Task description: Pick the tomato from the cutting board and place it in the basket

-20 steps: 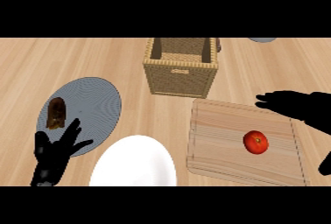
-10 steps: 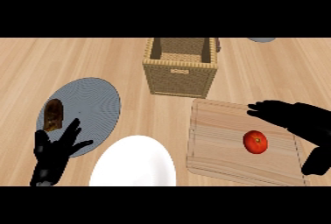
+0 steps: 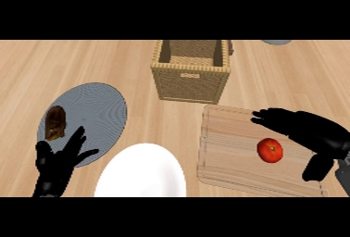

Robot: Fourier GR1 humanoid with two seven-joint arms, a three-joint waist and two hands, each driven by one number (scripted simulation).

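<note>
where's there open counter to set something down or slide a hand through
Bare wood lies left of the basket, above the grey plate, and in the strip between that plate and the cutting board. It is crowded low down: white plate, left hand, and right hand beside the tomato.

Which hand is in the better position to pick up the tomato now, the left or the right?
The right hand. It hangs open over the cutting board, just beside the tomato. The left hand rests open at the lower left by the grey plate, far from the board.
</note>
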